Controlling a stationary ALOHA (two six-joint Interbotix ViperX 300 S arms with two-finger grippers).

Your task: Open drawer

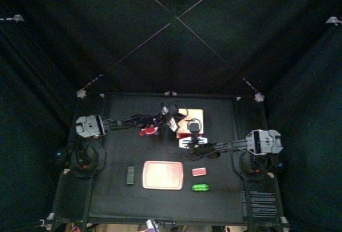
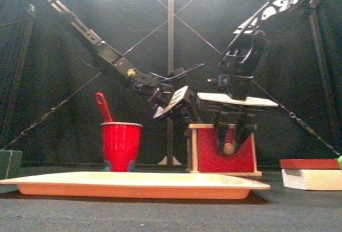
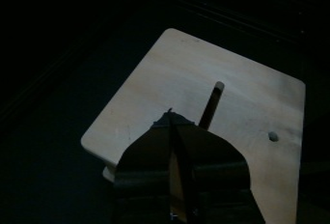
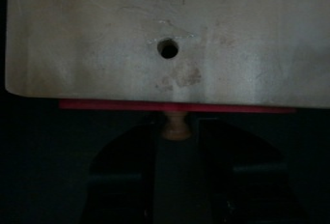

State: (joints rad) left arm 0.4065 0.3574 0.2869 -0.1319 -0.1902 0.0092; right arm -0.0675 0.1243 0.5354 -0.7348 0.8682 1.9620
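I have the drawer (image 1: 189, 115) on my overhead feed at the far middle of the table, a small pale boxy unit. From the table-level camera it (image 2: 203, 152) shows a reddish front face under a pale flat top board that overhangs to the right.

The left gripper (image 1: 170, 126) reaches in from the left and sits just beside the unit's left edge. From the front it (image 2: 174, 98) hangs tilted at the height of the top board, at its left end. On its own wrist camera the left gripper (image 3: 171, 124) tapers to a point over the pale board (image 3: 194, 78), which has a narrow slot and a small hole. The jaws look clenched together, with only a thin seam between them, and I see nothing held.

The right gripper (image 1: 197, 134) comes in from the right and sits at the near side of the unit. In the front view it (image 2: 230, 138) hangs down in front of the reddish face. Its wrist camera shows the board's top side with one hole, a red edge, and a small pinkish nub right at the right gripper (image 4: 175, 133). I cannot tell whether it is clenched or released.

Nearer to me lies a pink tray (image 1: 163, 174), left of centre. A red cup (image 2: 120, 144) stands left of the drawer.
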